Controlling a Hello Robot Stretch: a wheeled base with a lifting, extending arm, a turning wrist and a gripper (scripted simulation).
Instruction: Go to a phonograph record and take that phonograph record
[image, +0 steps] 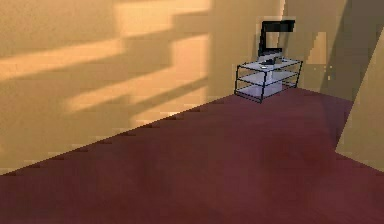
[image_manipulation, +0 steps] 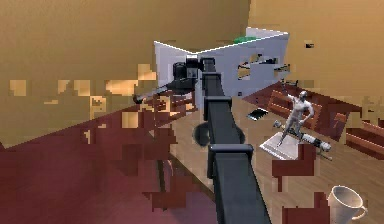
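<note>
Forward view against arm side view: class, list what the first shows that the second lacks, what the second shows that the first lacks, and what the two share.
Forward view: a white shelved stand by the far wall, with a dark screen on top.

Arm side view: the robot's dark arm rising from the bottom edge, with the jaws at its far end, and a wooden tabletop bearing a small statue and a white cup.

Both: tan walls and a dark red floor.
</note>
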